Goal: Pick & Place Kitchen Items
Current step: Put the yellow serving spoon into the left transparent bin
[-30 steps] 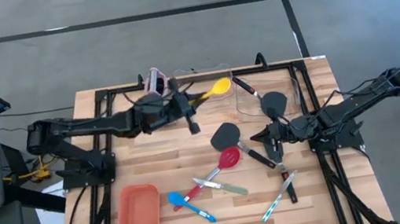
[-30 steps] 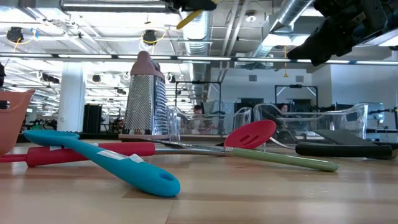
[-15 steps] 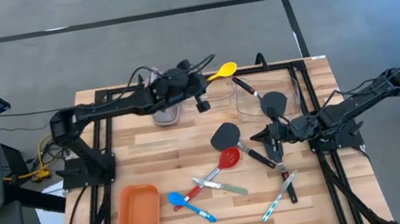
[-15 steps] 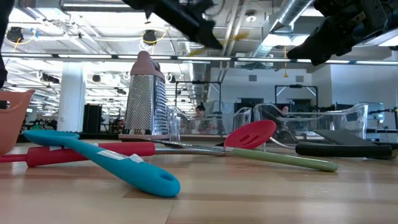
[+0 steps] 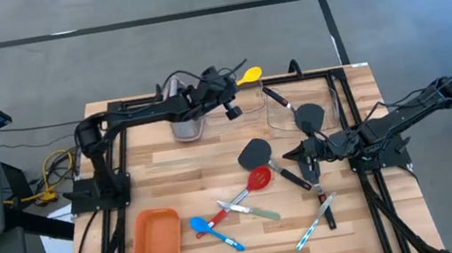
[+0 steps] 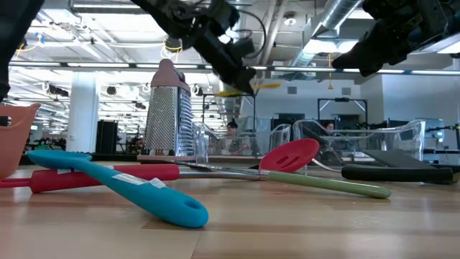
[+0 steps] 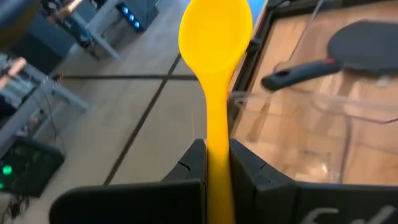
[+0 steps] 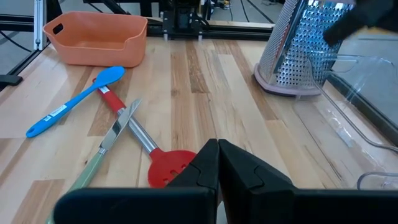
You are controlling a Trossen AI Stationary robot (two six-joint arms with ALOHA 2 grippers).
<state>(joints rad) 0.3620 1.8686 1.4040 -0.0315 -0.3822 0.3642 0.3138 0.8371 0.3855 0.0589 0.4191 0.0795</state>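
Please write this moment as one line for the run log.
left gripper: shut on yellow spoon, raised by clear bin | right gripper: shut, empty, above table | red spoon: on table

The table [image 5: 169, 166] is pale, smooth wood planks. Beside the perforated shiny metal grater [image 8: 301, 46] stand clear glossy plastic bins [image 5: 280, 100]. The yellow spoon [image 7: 214, 37] looks smooth matt plastic, like the orange tray [image 8: 93, 37] and blue spoon [image 6: 122, 183].

Workshop table, seen from above.
An orange tray [image 5: 155, 242], metal grater [image 8: 300, 51] and clear bins [image 5: 281, 105] rest on the wood.
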